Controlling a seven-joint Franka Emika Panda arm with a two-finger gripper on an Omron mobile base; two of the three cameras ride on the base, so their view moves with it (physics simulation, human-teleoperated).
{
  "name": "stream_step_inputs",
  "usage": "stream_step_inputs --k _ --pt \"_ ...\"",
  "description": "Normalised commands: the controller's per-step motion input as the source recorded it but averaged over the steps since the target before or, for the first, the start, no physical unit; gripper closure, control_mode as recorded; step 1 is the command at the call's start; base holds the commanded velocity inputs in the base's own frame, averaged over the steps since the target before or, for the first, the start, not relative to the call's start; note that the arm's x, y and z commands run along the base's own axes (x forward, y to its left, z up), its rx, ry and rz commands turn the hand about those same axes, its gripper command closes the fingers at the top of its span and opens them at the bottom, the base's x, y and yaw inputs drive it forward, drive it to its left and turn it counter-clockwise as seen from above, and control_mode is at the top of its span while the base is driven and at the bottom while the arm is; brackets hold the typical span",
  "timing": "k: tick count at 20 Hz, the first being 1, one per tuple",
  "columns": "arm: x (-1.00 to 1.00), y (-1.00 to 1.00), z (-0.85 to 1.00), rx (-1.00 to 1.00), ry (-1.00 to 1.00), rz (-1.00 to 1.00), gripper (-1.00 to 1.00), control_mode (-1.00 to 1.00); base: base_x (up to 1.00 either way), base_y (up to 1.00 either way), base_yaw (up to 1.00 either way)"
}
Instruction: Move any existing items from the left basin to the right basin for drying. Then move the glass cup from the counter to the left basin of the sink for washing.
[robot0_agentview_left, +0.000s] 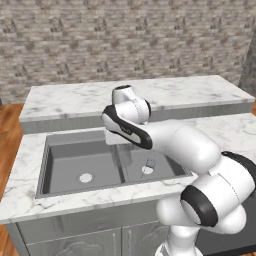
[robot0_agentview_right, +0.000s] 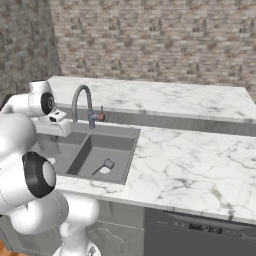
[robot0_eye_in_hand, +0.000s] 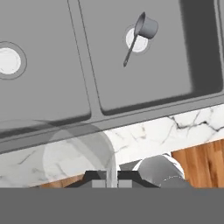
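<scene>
A clear glass cup (robot0_eye_in_hand: 76, 151) hangs at the bottom of the hand view, over the front rim of the sink and the marble counter edge. My gripper (robot0_eye_in_hand: 112, 180) is shut on the cup's thin wall. The left basin (robot0_eye_in_hand: 43, 78) lies beyond it, bare around its round drain (robot0_eye_in_hand: 8, 60). In the right basin (robot0_eye_in_hand: 166, 74) a small grey metal scoop with a long handle (robot0_eye_in_hand: 142, 31) rests on the drain. From the base views, my arm reaches over the left basin (robot0_agentview_left: 75, 160), and the scoop (robot0_agentview_left: 150, 163) (robot0_agentview_right: 107, 164) lies in the right one.
A curved faucet (robot0_agentview_right: 82, 100) stands behind the sink's divider. Marble counter (robot0_agentview_right: 190, 160) stretches wide to the sink's right, with a raised back ledge (robot0_agentview_left: 150, 92) and brick wall behind. A dishwasher front (robot0_agentview_right: 200, 232) sits below the counter. Wooden floor (robot0_eye_in_hand: 197, 155) shows beyond the front edge.
</scene>
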Motion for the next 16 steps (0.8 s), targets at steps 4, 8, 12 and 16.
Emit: stream_step_inputs --k 4,8,12,16 --pt "0.00 0.49 0.00 0.01 0.00 0.10 1.00 -1.00 0.00 0.00 0.00" --pt "0.05 0.46 -0.05 0.01 0.00 0.09 1.00 -1.00 0.00 0.00 0.00" --pt "0.12 0.22 -0.06 0.01 0.01 0.06 1.00 -1.00 0.00 0.00 0.00" --pt "0.44 0.31 -0.16 0.00 0.01 0.00 1.00 -1.00 0.00 0.00 0.00"
